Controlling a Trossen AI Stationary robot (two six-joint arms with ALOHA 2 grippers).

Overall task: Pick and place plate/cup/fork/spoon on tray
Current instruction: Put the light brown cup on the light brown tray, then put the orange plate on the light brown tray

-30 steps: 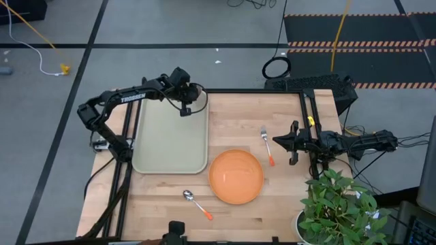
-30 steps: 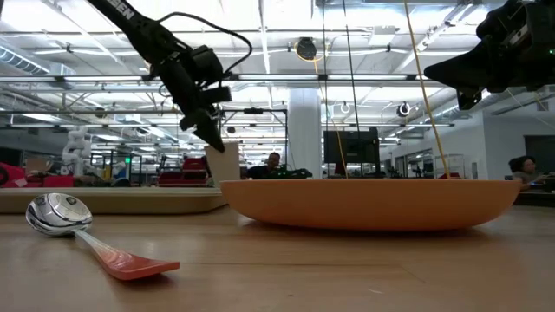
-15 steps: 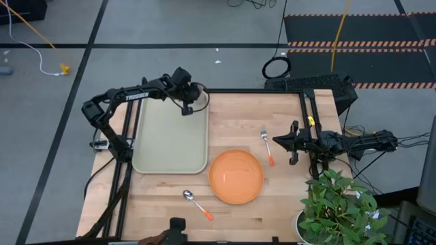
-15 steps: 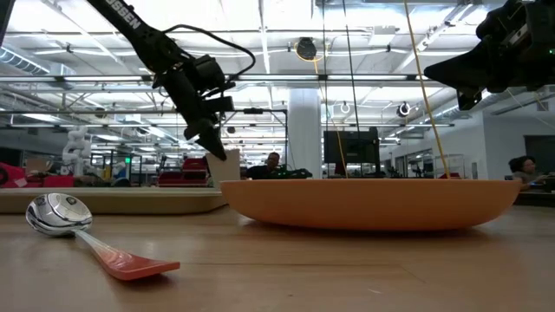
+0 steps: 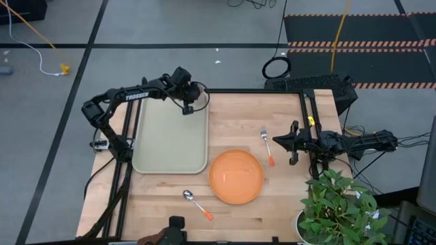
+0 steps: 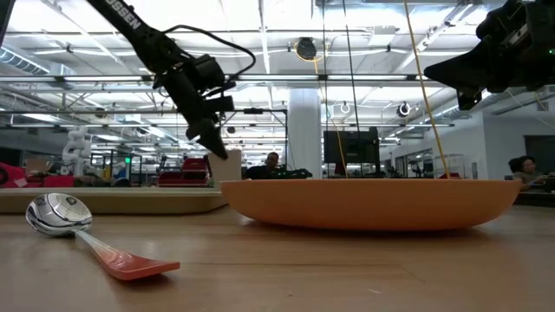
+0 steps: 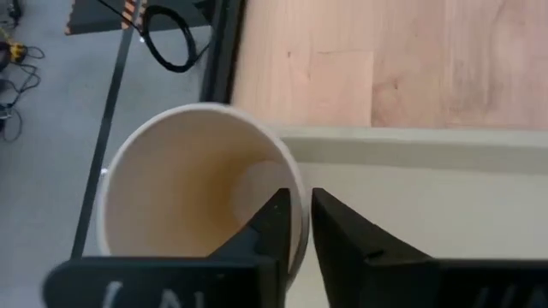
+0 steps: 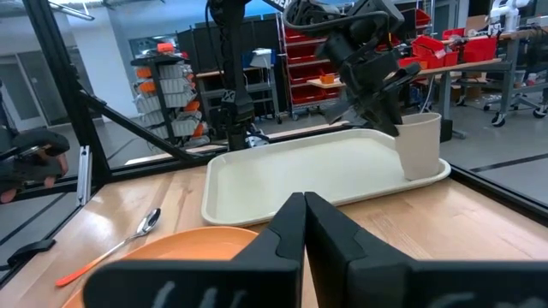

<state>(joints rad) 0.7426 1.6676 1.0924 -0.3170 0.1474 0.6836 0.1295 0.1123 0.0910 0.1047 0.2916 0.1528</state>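
Pinching cup [image 7: 201, 184] rim, our left gripper [image 7: 295, 210] sits at tray [image 5: 160, 146] corner; careless release could topple it. Right gripper [image 8: 304, 214] closed, empty.

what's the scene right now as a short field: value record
cup: on the tray's far right corner, wall pinched by left gripper
tray: left side of table, holds only the cup
plate: on table beside the tray
fork: on table, beyond the plate
spoon: on table, near edge
right gripper: shut, waiting at right, empty
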